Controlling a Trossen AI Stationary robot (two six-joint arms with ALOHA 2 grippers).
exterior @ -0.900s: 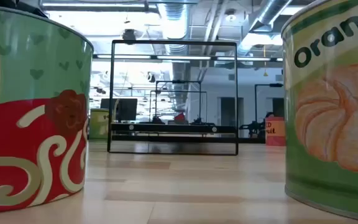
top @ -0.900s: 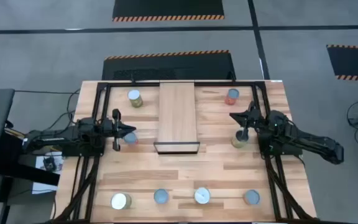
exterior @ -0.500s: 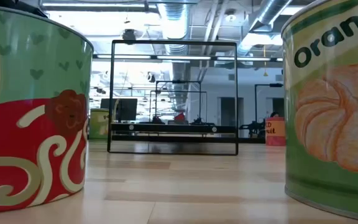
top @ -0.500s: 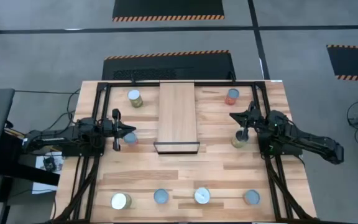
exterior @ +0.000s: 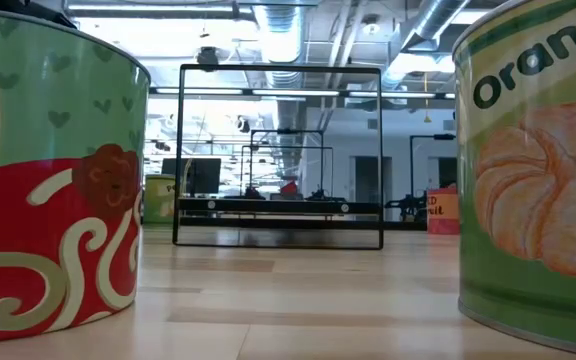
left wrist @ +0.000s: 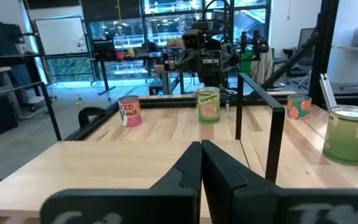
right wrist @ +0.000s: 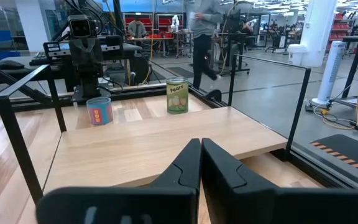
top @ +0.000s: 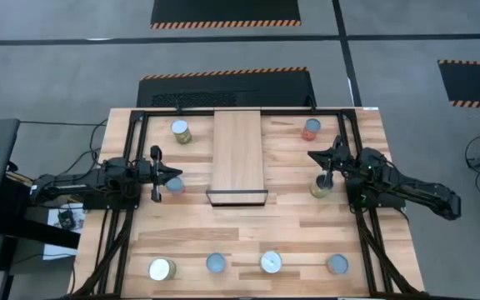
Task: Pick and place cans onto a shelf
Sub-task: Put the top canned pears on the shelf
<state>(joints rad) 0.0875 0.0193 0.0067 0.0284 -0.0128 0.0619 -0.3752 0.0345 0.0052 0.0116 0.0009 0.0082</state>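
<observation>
Near edge: I see four cans in a row along the table's front edge, a pale-topped one (top: 162, 269), two silver-topped (top: 216, 263) (top: 271, 262), and one more (top: 337, 264); in the low view two of them fill the sides, a red-and-green tin (exterior: 48, 190) and an orange-labelled tin (exterior: 538, 180).
Surface: a light wooden tabletop (top: 290, 221) inside a black frame.
Left gripper: my left gripper (top: 167, 177) sits mid-table at the left, its fingers (left wrist: 188, 168) pressed together with nothing between them; a blue can (top: 174, 186) lies just beside its tip.
Right gripper: my right gripper (top: 315, 157) sits mid-table at the right, fingers (right wrist: 190, 165) likewise closed and empty; a yellow-green can (top: 320, 188) stands next to it, touching or not I cannot tell.
Shelf: the shelf (top: 237, 154) runs from centre to the far edge, dark front edge toward me, no can on it.
Far side: a yellow-green can (top: 180, 132) left of the shelf, a red-orange can (top: 311, 129) right of it.
Room: grey floor with hazard-striped mats (top: 226, 12); a person (right wrist: 204, 37) stands beyond the table.
Change: nothing I can make out has moved since the earlier frames; both arms and every can sit as before.
</observation>
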